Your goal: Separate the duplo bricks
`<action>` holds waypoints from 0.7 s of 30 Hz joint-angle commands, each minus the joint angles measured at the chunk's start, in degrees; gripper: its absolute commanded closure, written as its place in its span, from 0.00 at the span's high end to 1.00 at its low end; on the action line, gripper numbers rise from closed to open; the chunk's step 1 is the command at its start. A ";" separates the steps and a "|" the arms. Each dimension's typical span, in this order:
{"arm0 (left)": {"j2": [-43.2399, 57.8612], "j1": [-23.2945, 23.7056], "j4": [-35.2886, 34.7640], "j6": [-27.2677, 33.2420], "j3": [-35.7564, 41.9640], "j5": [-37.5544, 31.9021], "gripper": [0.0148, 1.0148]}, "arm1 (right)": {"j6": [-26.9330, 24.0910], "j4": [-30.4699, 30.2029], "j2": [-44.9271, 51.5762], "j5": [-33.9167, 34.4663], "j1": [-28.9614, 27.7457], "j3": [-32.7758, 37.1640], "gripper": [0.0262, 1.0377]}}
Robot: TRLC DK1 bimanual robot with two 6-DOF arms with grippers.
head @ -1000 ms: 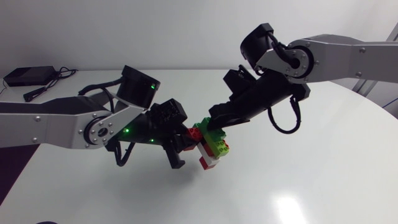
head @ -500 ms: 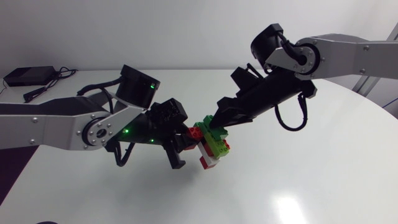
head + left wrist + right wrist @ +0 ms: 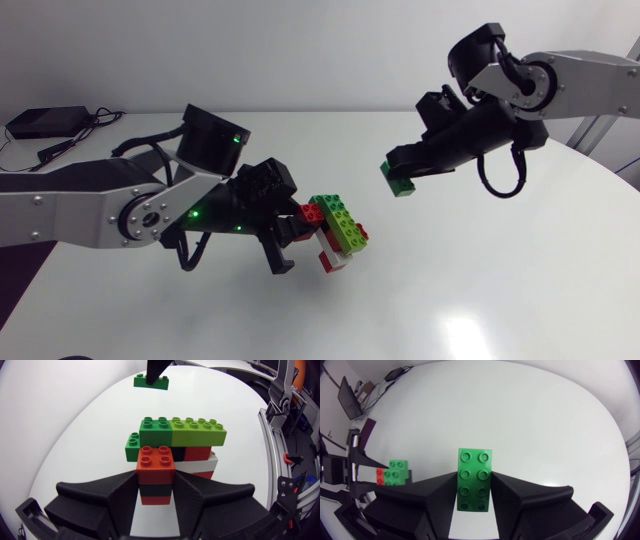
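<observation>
Head view: you've got one green brick (image 3: 402,187) off, pinched in the right gripper (image 3: 398,178) and well apart from the duplo stack (image 3: 336,232), which the left gripper (image 3: 298,238) clamps. Left wrist view: the fingers squeeze the stack's red-and-black end. Lime, green, red and white bricks are all joined, so I'd say most of the separating is left. Right wrist view: the green brick sits clamped between both fingers.

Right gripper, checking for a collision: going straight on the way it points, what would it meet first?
Probably the table: ahead of the right gripper and the dark green brick it holds, its wrist view shows only bare tabletop. The brick stack sits off to one side; depth is unclear.
</observation>
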 commanded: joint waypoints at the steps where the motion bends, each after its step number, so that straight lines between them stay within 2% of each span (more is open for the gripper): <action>1: -1.41 0.15 0.83 0.56 -1.16 0.09 0.30 | -2.12 1.96 2.02 2.53 -0.21 -4.53 0.32; 7: -1.33 -0.20 0.92 0.38 -0.89 0.09 0.30 | -3.62 8.02 7.21 8.42 0.58 -10.69 0.32; 21: -0.80 -0.73 0.92 0.12 -1.07 -0.09 0.30 | -3.53 12.33 12.92 9.83 2.60 -13.32 0.35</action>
